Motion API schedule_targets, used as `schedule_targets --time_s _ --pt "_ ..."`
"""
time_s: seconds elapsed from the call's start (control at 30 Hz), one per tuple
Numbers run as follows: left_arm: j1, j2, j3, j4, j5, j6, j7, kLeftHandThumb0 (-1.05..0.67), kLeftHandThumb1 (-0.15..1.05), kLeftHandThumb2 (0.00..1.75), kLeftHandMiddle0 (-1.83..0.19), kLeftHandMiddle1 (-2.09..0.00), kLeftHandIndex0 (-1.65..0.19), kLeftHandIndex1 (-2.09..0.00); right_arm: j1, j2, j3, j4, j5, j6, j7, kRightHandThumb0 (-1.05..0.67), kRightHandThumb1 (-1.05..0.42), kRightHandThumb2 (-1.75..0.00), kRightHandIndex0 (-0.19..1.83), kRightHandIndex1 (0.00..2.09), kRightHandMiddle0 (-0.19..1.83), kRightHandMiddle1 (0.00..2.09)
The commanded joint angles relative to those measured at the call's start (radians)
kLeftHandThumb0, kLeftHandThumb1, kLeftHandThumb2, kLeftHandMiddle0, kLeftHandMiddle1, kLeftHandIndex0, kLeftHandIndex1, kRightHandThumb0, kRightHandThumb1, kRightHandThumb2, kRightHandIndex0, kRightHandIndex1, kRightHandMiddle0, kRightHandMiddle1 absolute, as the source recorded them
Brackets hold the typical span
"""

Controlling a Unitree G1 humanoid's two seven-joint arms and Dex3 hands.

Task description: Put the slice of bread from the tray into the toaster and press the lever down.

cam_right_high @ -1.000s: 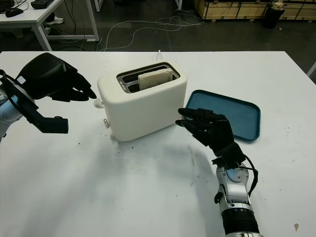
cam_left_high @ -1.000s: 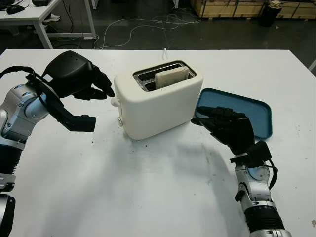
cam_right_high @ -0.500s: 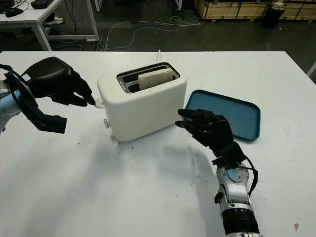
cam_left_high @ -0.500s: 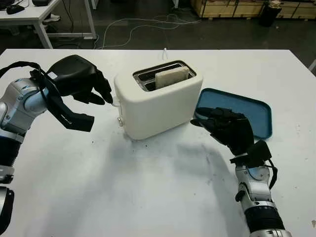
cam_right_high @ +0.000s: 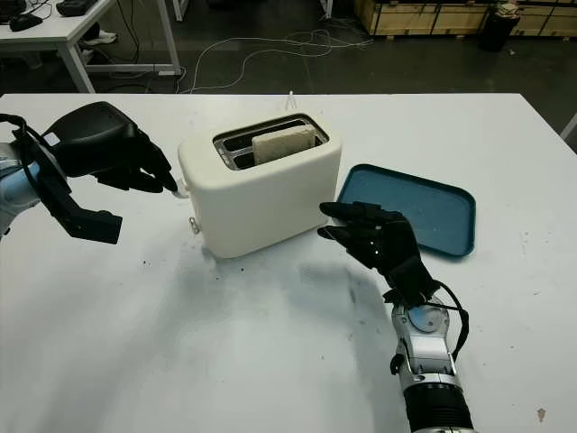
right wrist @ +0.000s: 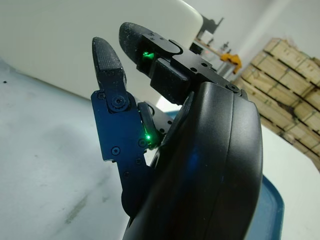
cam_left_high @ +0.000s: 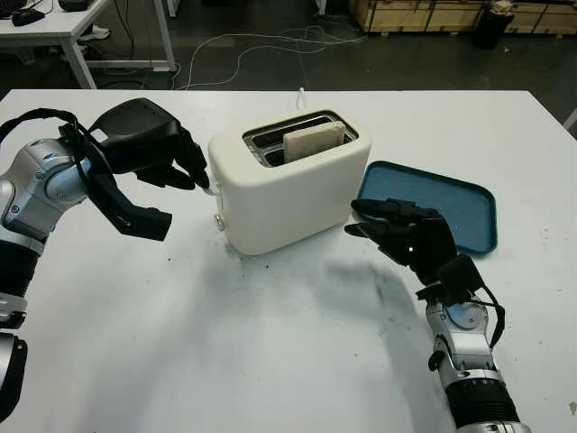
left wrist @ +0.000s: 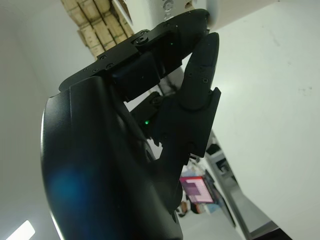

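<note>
A: Where does the job stand?

B: The slice of bread [cam_left_high: 314, 142] is already standing in the front slot of the toaster [cam_left_high: 288, 180], its top edge still poking above the rim. The tray [cam_left_high: 469, 203], at about three o'clock from the toaster, has nothing on it. So the loading half looks done.

A: And the lever?

B: The lever [cam_left_high: 210, 188] sits on the toaster's end face, at nine o'clock from the bread, and looks high on that face, so I judge the press is still to come.

A: Which hand is on it?

B: The left hand [cam_left_high: 149, 144] is at nine o'clock of the toaster, holding nothing, fingers curled down with the tips right at the lever knob. Whether they touch it I cannot tell.

A: The other one?

B: The right hand [cam_right_high: 379, 242] is open, holding nothing, at about four o'clock from the toaster, just beside its near end wall.
</note>
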Motion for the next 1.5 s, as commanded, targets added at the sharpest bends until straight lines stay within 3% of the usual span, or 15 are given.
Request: schedule_targets --time_s 0.0,0.27,0.77,1.47 --pt "-0.021 -0.003 -0.012 0.011 0.01 -0.013 0.019 -0.39 0.88 0.0 -1.14 -0.93 -1.29 0.0 0.01 -0.006 0.003 -0.02 0.0 0.013 0.008 -0.38 -0.86 0.0 1.26 0.05 1.09 0.0" --pt "-0.02 -0.007 -0.019 0.018 0.019 -0.023 0.039 -0.37 0.87 0.0 -1.14 -0.95 -1.32 -0.02 0.009 -0.008 0.003 -0.012 -0.003 -0.023 0.02 -0.4 -0.87 0.0 1.24 0.03 1.07 0.0" --pt "-0.022 -0.029 -0.033 0.034 0.01 -0.012 0.04 -0.36 0.86 0.01 -1.07 -1.22 -1.35 -0.02 0.012 -0.012 0.003 -0.015 -0.006 -0.012 0.03 -0.41 -0.87 0.0 1.22 0.02 1.06 0.0" --pt "-0.01 -0.037 -0.053 0.036 0.012 0.043 0.017 -0.37 0.88 0.01 -0.99 -1.31 -1.35 -0.01 0.007 -0.019 -0.007 0.003 0.014 -0.05 0.072 -0.41 -0.87 0.0 1.21 0.01 1.05 0.0"
